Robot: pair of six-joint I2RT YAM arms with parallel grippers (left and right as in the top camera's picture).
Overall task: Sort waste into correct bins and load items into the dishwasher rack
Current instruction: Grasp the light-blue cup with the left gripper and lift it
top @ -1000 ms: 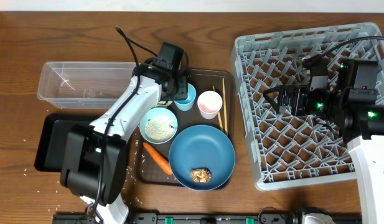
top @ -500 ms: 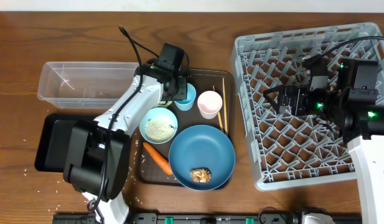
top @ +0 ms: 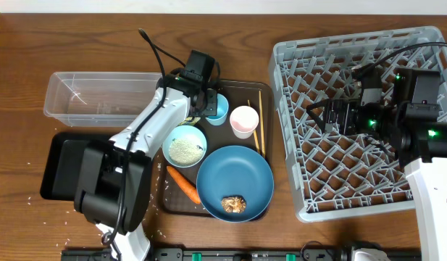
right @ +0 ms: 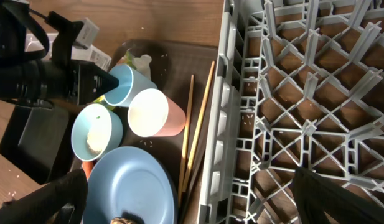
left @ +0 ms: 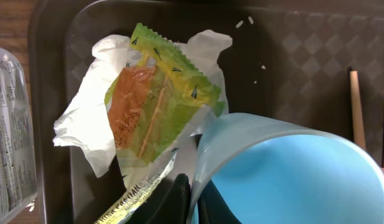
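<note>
Barely started, I'd say. Far left, the clear tub (top: 85, 94) looks empty. What I can see of the black tray (top: 55, 163) below it is bare too, though my own arm covers a good part of it.

Next over, the left end effector (left: 190, 200) is pressed together and seems to be pinching the rim of the light blue cup (left: 285, 174). The cup sits on the brown serving tray (top: 252, 90), right beside the crumpled wrappers (left: 154, 106).

Everything else is on that tray as well:
- small bowl (top: 185, 147) with rice in it
- carrot (top: 183, 185)
- blue plate (top: 235, 177) with the brown lump (top: 234, 205) on it
- pink cup (top: 244, 119)
- chopsticks (top: 258, 123)

A few rice grains are scattered on the counter (top: 209, 36) too.

On the right, the rack (top: 303, 61) has nothing loaded. The right end effector (top: 314, 117) hangs over it, spread wide and holding nothing. So all the sorting and loading is left.
</note>
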